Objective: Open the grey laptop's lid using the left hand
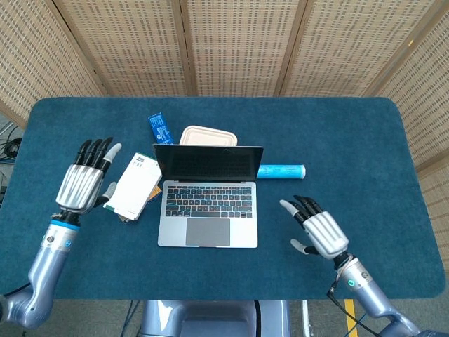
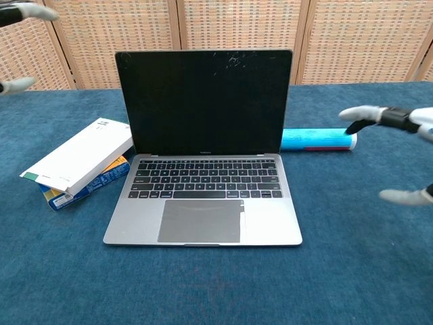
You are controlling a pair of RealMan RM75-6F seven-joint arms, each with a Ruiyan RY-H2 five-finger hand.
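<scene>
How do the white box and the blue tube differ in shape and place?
The white box is flat and rectangular; the blue tube is a slim cylinder. The box lies left of the grey laptop, tilted on another package; the tube lies right, flat on the table. Neither is held.
</scene>
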